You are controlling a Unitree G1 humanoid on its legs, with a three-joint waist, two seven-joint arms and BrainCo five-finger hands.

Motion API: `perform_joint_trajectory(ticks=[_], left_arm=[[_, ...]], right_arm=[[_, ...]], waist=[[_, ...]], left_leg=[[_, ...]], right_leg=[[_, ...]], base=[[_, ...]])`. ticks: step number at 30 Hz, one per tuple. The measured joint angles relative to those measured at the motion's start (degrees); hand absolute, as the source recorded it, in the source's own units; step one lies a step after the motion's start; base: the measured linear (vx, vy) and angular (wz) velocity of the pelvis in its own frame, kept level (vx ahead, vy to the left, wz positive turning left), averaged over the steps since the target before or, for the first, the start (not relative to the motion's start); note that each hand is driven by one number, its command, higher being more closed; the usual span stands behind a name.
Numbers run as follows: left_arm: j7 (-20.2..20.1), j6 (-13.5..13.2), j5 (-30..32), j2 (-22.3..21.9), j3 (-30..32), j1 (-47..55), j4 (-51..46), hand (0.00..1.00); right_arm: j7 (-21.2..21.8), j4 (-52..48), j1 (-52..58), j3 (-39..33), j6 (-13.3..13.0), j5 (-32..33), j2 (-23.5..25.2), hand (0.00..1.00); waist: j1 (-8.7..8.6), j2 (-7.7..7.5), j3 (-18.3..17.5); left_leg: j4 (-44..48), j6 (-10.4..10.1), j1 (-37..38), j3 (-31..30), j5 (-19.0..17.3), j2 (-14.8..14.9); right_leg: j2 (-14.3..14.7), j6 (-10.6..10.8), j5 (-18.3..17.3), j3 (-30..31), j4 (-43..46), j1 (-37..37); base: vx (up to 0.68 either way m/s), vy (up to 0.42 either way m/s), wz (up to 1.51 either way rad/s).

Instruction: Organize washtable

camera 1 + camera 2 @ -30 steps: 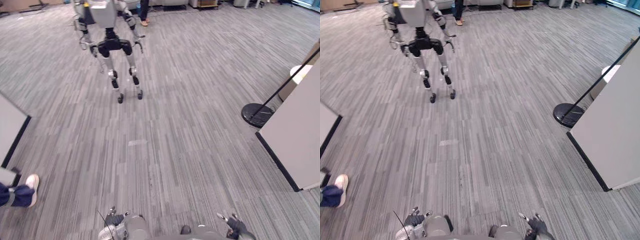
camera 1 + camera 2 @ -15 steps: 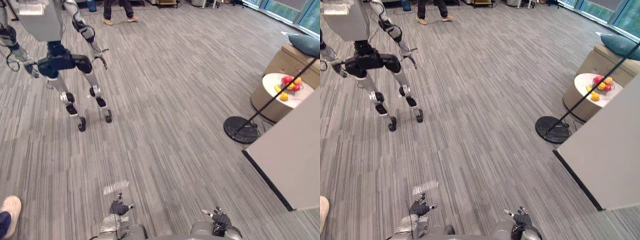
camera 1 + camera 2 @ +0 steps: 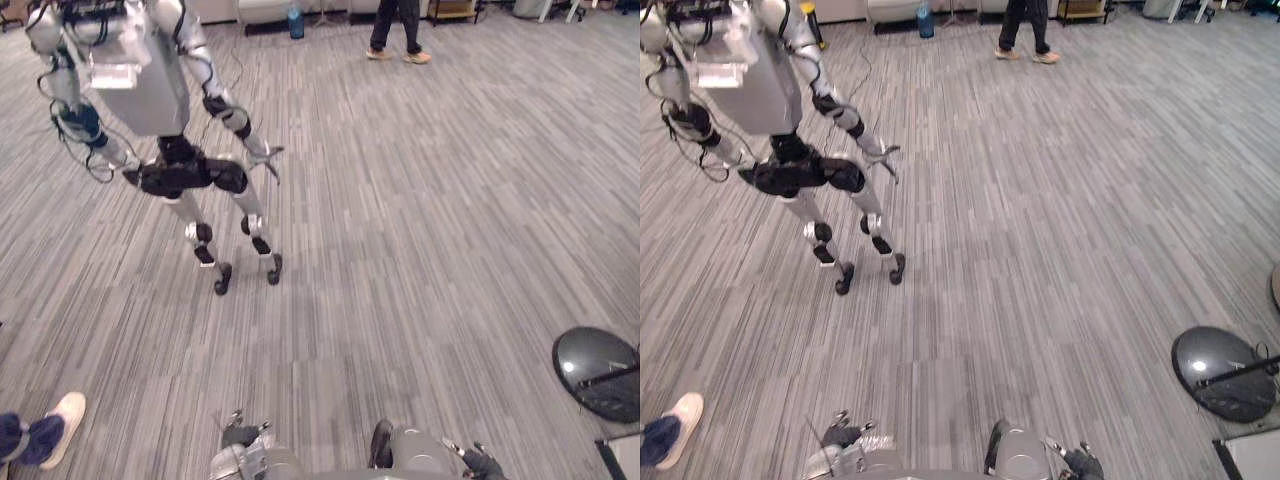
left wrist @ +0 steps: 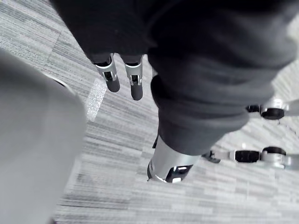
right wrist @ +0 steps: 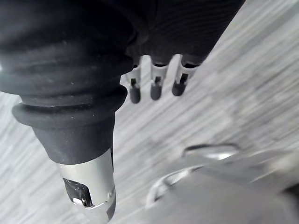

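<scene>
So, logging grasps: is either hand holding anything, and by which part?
Nothing is held: left hand and right hand are both open and empty.

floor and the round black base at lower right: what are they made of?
The floor looks like low-pile carpet laid in planks or tiles. It is streaked grey and matte, with no glare and faint seams. The round base is dark, smooth and semi-gloss, with a bright highlight on top. It is likely painted metal, though hard plastic can't be ruled out.
</scene>
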Motion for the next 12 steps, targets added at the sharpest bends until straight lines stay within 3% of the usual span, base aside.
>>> perform_joint_trajectory(ticks=[1,2,4,5,6,8,12], left_arm=[[-0.03,-0.06,-0.24,0.18,1.27,0.21,-0.28,0.00],[-0.04,-0.05,-0.24,0.12,1.37,0.21,-0.29,0.00],[-0.06,0.13,-0.18,-0.80,2.55,0.23,-0.32,0.00],[-0.07,0.17,-0.18,-1.02,2.91,0.25,-0.33,0.00],[-0.04,0.32,-0.21,-1.70,2.95,0.38,-0.09,0.00],[-0.12,0.41,-0.05,-0.48,3.41,0.50,0.05,0.00],[-0.18,0.84,1.09,-0.28,3.31,0.50,0.28,0.00]], right_arm=[[-0.11,-0.31,-0.68,0.00,-0.07,-0.01,0.34,0.00],[-0.11,-0.31,-0.80,-0.01,-0.06,-0.01,0.34,0.00],[0.02,-0.32,-2.07,0.32,-0.08,-0.34,0.36,0.00],[0.10,-0.33,-2.13,0.44,-0.11,-0.66,0.42,0.00],[0.14,-0.30,-1.86,0.18,-0.15,-0.70,-0.32,0.00],[0.21,0.68,-1.02,-0.09,0.08,-1.27,1.74,0.00],[0.50,1.83,-0.02,-0.06,-0.02,-3.05,2.12,0.00]], waist=[[0.34,-0.54,-0.03],[0.38,-0.53,-0.03],[0.94,-0.19,-0.20],[1.08,-0.08,-0.27],[0.94,1.71,-1.03],[1.09,-1.26,-2.17],[0.90,-2.81,-3.18]], left_leg=[[-8.52,2.52,-0.38,4.71,-1.51,0.47],[-11.06,2.58,-0.32,5.18,-1.55,0.26],[-37.99,2.60,0.97,3.39,-1.37,-5.52],[-45.23,2.68,1.31,1.90,-0.32,-7.11],[-54.39,6.75,1.58,0.90,8.04,-8.49],[-59.48,6.78,4.74,2.54,8.41,-10.67],[-69.31,7.52,9.44,4.28,11.46,-14.35]], right_leg=[[0.33,1.05,0.81,-0.16,-4.58,4.27],[0.39,1.14,0.88,-0.18,-5.29,4.78],[1.06,1.23,0.96,0.97,-7.32,6.16],[1.30,1.25,0.95,1.24,-7.44,6.07],[3.06,1.61,0.73,1.39,-7.84,6.02],[1.80,3.37,-0.05,2.76,-8.83,6.50],[-0.43,5.15,-1.15,4.11,-8.95,6.28]], base=[[0.42,-0.132,0.02],[0.48,-0.109,-0.06],[0.36,0.020,-0.27],[0.34,0.095,-0.31],[0.31,0.080,-0.22],[0.30,0.084,-0.17],[0.16,0.091,-0.11]])
